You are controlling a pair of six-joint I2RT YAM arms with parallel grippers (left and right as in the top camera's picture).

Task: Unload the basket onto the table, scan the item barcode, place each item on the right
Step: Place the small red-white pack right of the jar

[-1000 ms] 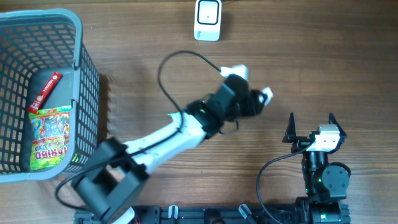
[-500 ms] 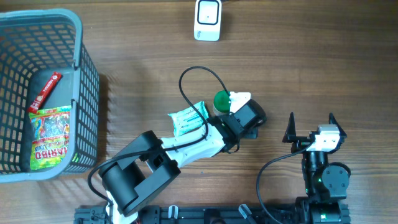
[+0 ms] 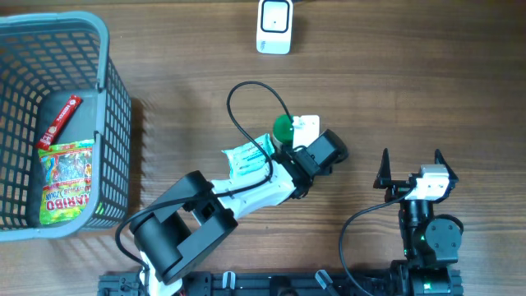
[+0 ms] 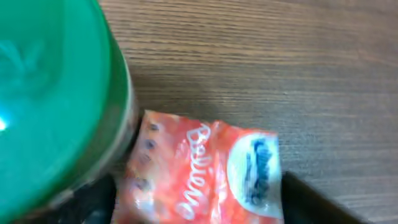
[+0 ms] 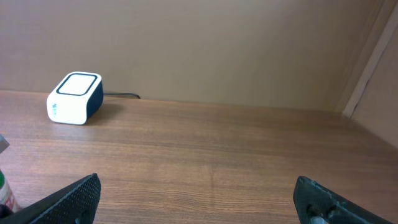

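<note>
— Now, whereabouts for the orange packet (image 4: 186,158)?
— Flat on the bench (image 3: 427,74), on the robot's side of the scanner (image 3: 274,26) and well apart from it. Lies just beside a green-lidded container (image 3: 283,127), one edge close under the lid in the left wrist view.
— And the left end effector (image 4: 198,186)?
— Spread wide, one dark finger at each end of the packet. Cannot tell whether touching it.
— Right end effector (image 3: 411,164)?
— Spread fully too, holding nothing. Sits farther from the scanner than the packet does, and off to the right.
— Anything else around?
— A pale teal packet (image 3: 249,156) against the left arm, robot-side and slightly left of the scanner. Far left of the scanner, a grey basket (image 3: 107,49) with a candy bag (image 3: 66,181) and a red bar (image 3: 60,122) inside.
— That white scrap (image 3: 306,125) touching the green lid, from overhead?
— Cannot tell whether part of the orange packet.
</note>
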